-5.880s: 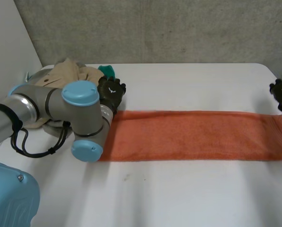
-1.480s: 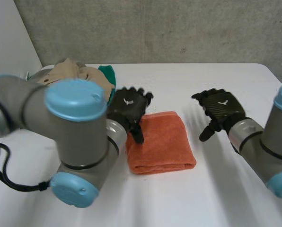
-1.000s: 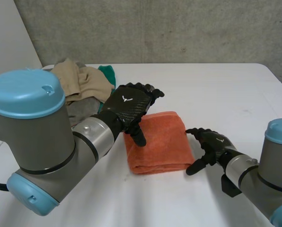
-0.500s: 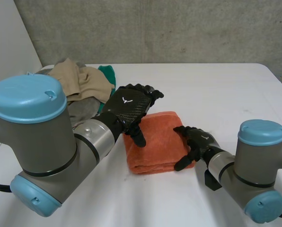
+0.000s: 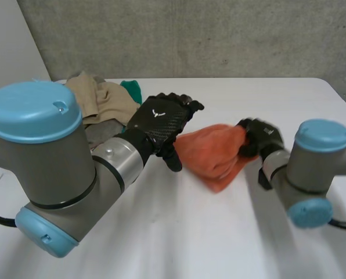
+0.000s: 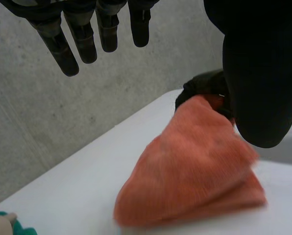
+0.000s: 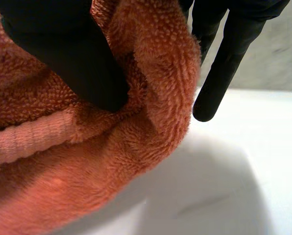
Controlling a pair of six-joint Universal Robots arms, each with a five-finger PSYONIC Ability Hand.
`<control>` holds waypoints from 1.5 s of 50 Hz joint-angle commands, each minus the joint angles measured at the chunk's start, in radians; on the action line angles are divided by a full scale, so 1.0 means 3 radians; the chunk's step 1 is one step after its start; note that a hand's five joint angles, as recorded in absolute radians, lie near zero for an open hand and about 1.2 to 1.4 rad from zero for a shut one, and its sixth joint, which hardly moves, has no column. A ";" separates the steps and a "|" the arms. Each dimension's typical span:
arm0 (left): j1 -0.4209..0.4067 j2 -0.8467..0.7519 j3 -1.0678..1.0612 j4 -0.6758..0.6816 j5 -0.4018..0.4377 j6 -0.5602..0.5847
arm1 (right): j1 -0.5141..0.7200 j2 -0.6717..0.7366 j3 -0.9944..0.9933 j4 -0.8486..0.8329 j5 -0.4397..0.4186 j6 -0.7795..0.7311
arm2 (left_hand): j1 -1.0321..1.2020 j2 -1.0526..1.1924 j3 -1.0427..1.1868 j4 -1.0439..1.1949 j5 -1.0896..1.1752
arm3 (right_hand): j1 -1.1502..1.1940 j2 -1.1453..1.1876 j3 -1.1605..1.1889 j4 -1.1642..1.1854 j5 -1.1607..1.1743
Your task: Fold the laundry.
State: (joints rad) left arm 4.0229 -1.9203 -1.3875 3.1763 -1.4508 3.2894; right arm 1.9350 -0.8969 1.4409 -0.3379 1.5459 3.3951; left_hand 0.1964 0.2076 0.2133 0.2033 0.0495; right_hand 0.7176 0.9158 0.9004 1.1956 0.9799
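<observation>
The folded orange towel (image 5: 212,152) hangs bunched, raised on its right side, with its lower edge still near the table. My right hand (image 5: 258,137) is shut on the towel's right edge. In the right wrist view the thumb (image 7: 72,54) presses the terry cloth (image 7: 62,161) against the fingers (image 7: 229,58). My left hand (image 5: 159,125) hovers open just left of the towel, touching nothing. In the left wrist view its fingers (image 6: 82,34) are straight above the towel (image 6: 195,166), and the right hand (image 6: 205,85) holds the cloth's far end.
A pile of laundry lies at the table's back left: a beige garment (image 5: 100,99), a green one (image 5: 132,88) and grey cloth (image 5: 100,135) beneath. The white table (image 5: 190,232) runs to a concrete wall behind.
My right hand has closed on the towel's right edge and pulled it up and to the right, so the towel no longer lies flat. The left hand has risen and moved to the right.
</observation>
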 commanded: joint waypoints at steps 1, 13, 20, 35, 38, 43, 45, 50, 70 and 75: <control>-0.0018 -0.0057 0.0171 -0.0003 -0.0001 0.0008 | -0.0467 0.0560 -0.0936 0.0042 0.0032 0.0004 | 0.0047 0.0010 -0.0009 0.0024 -0.0045 | 0.2262 0.1602 0.1653 0.0669 0.0806; -0.0166 -0.0272 0.0508 -0.0024 -0.0006 0.0008 | -0.1193 0.1777 -0.3037 0.0645 0.0246 -0.0047 | 0.0067 0.0030 0.0010 0.0044 -0.0025 | 0.2262 0.1602 0.1653 0.0669 0.0806; -0.0335 -0.0287 0.0560 -0.0019 0.0004 0.0008 | -0.1623 0.2182 -0.3969 0.1106 0.0134 -0.0134 | 0.0047 0.0010 -0.0009 0.0024 -0.0045 | 0.2262 0.1602 0.1653 0.0669 0.0806; -0.0483 -0.0282 0.0555 -0.0014 0.0004 0.0008 | -0.1838 0.2192 -0.4021 0.1464 -0.0250 -0.0247 | -0.0002 -0.0039 -0.0058 -0.0025 -0.0094 | -0.1810 -0.2471 -0.2420 -0.3403 -0.3266; -0.0504 -0.0287 0.0550 -0.0014 0.0004 -0.0002 | -0.1863 0.2192 -0.4000 0.1540 -0.0199 -0.0343 | -0.0002 -0.0039 -0.0058 -0.0025 -0.0094 | -0.1810 -0.2471 -0.2420 -0.3403 -0.3266; -0.0524 -0.0287 0.0545 -0.0019 0.0004 -0.0048 | -0.1925 0.2080 -0.3811 0.1556 0.0312 -0.0900 | -0.0002 -0.0039 -0.0058 -0.0025 -0.0094 | -0.1810 -0.2471 -0.2420 -0.3403 -0.3266; -0.0524 -0.0287 0.0545 -0.0019 0.0004 -0.0063 | -0.1925 0.1887 -0.3648 0.1485 0.0557 -0.1191 | -0.0002 -0.0039 -0.0058 -0.0025 -0.0094 | -0.1810 -0.2471 -0.2420 -0.3403 -0.3266; -0.0519 -0.0241 0.0539 -0.0014 0.0004 -0.0078 | -0.1899 0.1278 -0.2989 0.0959 0.0487 -0.1367 | -0.0011 -0.0049 -0.0068 -0.0035 -0.0104 | -0.1810 -0.2471 -0.2420 -0.3403 -0.3266; 0.1106 -0.0077 0.0524 0.0375 -0.0124 -0.0017 | -0.1148 -0.1213 0.0601 -0.0153 -0.1517 -0.2005 | 0.0037 0.0000 -0.0019 0.0014 -0.0055 | -0.1810 -0.2471 -0.2420 -0.3403 -0.3266; 0.1653 -0.0700 0.0651 0.0610 -0.0052 0.0375 | -0.1132 -0.1530 0.1097 0.0114 -0.1615 -0.2496 | 0.0067 0.0030 0.0010 0.0044 -0.0025 | -0.1810 -0.2471 -0.2420 -0.3403 -0.3266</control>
State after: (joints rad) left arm 4.3388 -1.9526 -1.2251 3.2829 -1.4848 3.2948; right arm 1.5789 -1.2486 1.5967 -0.4010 1.1134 2.8025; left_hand 0.1965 0.2077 0.2132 0.2033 0.0480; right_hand 0.2305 0.2172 0.2129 0.2140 0.0493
